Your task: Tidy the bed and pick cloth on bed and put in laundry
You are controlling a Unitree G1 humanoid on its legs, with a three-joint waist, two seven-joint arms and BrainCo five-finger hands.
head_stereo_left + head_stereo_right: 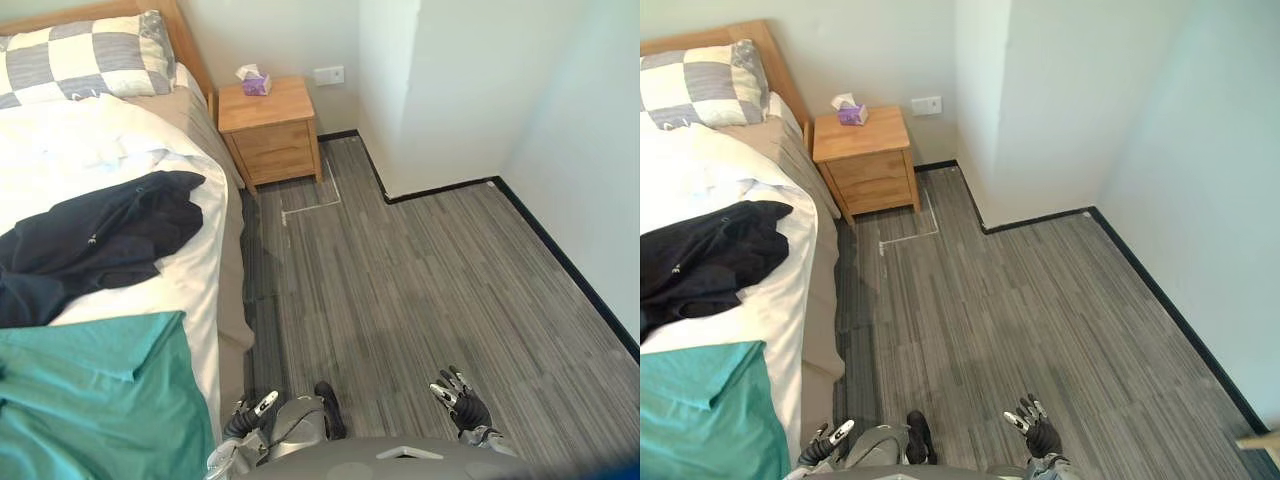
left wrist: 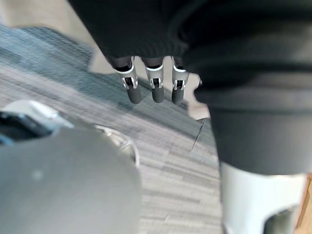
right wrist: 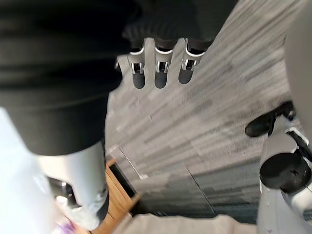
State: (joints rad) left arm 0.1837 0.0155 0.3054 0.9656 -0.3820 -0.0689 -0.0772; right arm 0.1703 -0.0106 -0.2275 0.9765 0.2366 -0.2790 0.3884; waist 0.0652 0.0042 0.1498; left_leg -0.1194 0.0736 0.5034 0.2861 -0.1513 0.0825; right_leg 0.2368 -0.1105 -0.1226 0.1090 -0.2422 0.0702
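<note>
The dark garment (image 1: 100,240) lies crumpled across the middle of the bed (image 1: 234,300). It sits on top of the white duvet (image 1: 70,140), and one sleeve end reaches towards the bed's floor-side edge. Nothing is touching it. A teal cloth (image 1: 90,400) is spread over the foot end of the bed, between the garment and the robot. Its upper edge lies just beside the garment's lower folds. A checkered pillow (image 1: 80,55) rests at the head end against the wooden headboard.

Both hands hang low beside the robot, well apart from the garment. The left hand (image 1: 252,410) is off the mattress, down by the side of the bed near its foot-end corner, just past the edge of the teal cloth. Seen from its wrist, its fingers (image 2: 157,87) point straight down in a loose row over the grey striped floor (image 1: 420,280) and grip nothing. The right hand (image 1: 462,402) is farther out over the open floor, so the left hand is the nearer one to the bed. Its fingers (image 3: 161,73) also hang straight and relaxed, and they hold nothing.

A wooden nightstand (image 1: 270,125) stands against the wall beside the bed's head end. On it, a tissue box (image 1: 254,82) sits towards the back corner.
</note>
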